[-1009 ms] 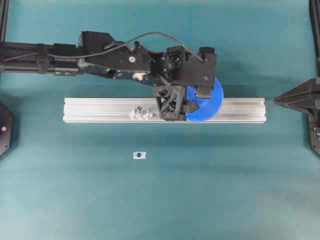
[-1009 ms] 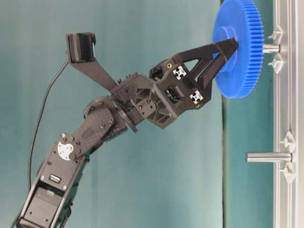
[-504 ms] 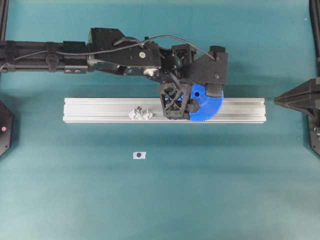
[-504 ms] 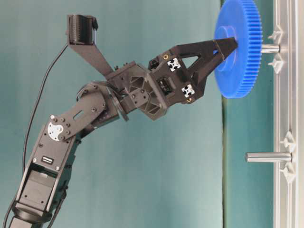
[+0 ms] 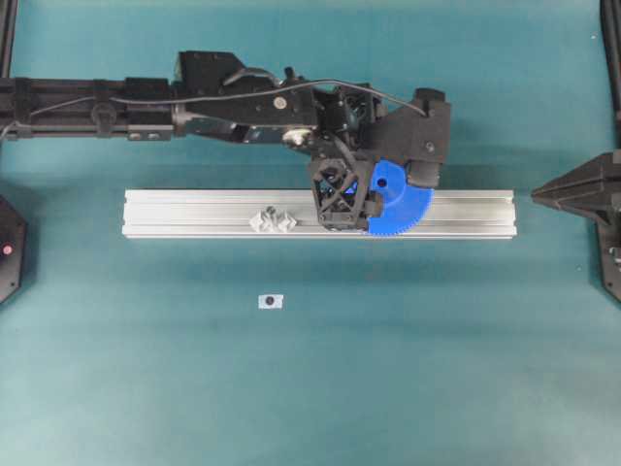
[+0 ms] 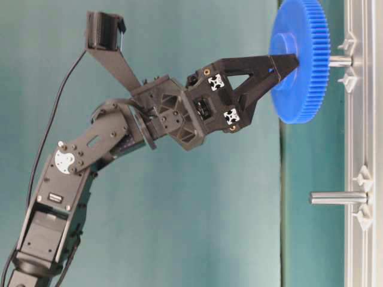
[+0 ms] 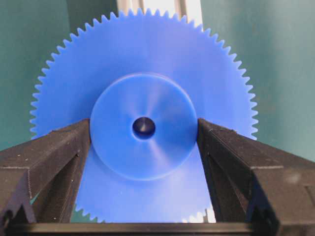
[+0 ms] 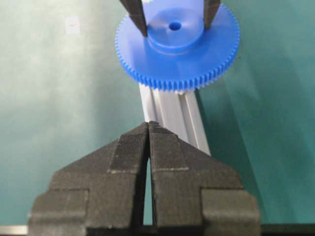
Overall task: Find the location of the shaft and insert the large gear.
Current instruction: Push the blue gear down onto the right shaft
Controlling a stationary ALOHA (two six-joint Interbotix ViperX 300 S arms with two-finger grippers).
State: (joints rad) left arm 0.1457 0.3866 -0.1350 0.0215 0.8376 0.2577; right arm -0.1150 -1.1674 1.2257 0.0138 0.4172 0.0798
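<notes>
Above the aluminium rail [image 5: 194, 212], the left end effector [image 6: 286, 63] grips the large gear [image 6: 302, 60] by its hub, partly on the shaft [image 6: 340, 61]; any tilt could jam the bore.

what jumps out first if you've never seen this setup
The bright blue gear stands out first, gripped by its raised hub in the left gripper and sitting on a short metal pin of the long aluminium rail. A second, bare pin sticks out farther along the rail, and the right gripper waits shut at the side.
</notes>
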